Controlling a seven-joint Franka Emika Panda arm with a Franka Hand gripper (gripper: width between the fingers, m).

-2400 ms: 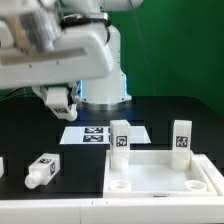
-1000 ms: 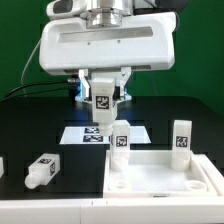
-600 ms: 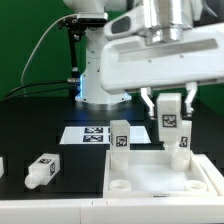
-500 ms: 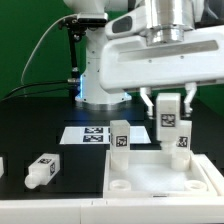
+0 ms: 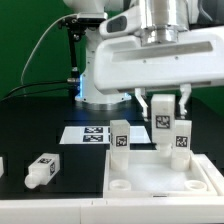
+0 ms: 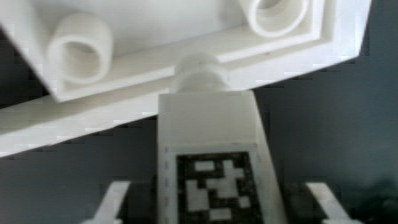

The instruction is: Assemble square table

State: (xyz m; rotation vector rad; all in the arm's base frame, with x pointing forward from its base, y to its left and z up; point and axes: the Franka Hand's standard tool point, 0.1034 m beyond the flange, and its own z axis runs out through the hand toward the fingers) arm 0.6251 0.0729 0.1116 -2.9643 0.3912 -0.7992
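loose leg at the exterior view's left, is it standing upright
No, the leg lies on its side on the black surface.

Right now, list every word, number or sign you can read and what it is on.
No readable words, numbers or brands.
Black-and-white square tags only, no letters, on:
held leg
standing leg at the exterior view's left
standing leg at the exterior view's right
lying leg
marker board
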